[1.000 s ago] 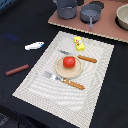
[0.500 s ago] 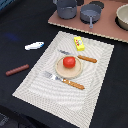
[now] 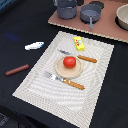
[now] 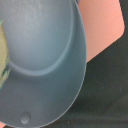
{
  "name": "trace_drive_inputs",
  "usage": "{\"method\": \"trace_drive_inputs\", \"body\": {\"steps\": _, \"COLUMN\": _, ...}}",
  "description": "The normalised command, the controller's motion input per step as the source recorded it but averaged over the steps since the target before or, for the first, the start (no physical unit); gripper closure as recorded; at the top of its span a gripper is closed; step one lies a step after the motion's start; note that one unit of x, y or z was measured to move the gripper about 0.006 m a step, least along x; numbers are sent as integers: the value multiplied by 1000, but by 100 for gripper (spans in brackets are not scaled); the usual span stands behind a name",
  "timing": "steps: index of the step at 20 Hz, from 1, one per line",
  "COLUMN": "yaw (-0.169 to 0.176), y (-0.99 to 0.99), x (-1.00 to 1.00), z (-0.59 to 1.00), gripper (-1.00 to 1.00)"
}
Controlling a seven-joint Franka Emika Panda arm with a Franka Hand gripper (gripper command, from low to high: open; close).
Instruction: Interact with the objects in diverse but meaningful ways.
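Exterior view: tomato [image 3: 69,62] mid-plate [image 3: 58,73], fish [image 3: 34,46] just off placemat [image 3: 95,82] edge.

Red tomato [image 3: 69,62], yellow block [image 3: 79,43], brown sausage [image 3: 17,70], grey pot [image 3: 66,8].

No visible change in exterior view, tbh. Tomato [image 3: 69,62], sausage stick [image 3: 17,70], yellow block [image 3: 79,43], fish [image 3: 34,46], two-handled pot [image 3: 66,8] all sit same spots as second ago. Gripper not in exterior view at either time. No earlier wrist picture to compare, so can't tell there.
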Motion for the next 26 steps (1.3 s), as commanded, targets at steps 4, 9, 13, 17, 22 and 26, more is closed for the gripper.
{"method": "trace_drive_inputs", "body": {"steps": 4, "yaw": -36, "y": 30, "x": -122, "z": -353, "gripper": -100}}
{"method": "trace_drive_inputs", "body": {"steps": 9, "yaw": -36, "y": 16, "x": -123, "z": -337, "gripper": -100}}
{"method": "trace_drive_inputs", "body": {"steps": 13, "yaw": -38, "y": 6, "x": -135, "z": -330, "gripper": -100}}
{"method": "trace_drive_inputs", "body": {"steps": 17, "yaw": -42, "y": 0, "x": -162, "z": -335, "gripper": -100}}
{"method": "trace_drive_inputs", "body": {"steps": 22, "yaw": -43, "y": 0, "x": -186, "z": -301, "gripper": -100}}
{"method": "trace_drive_inputs", "body": {"steps": 26, "yaw": -20, "y": 39, "x": -182, "z": -179, "gripper": 100}}
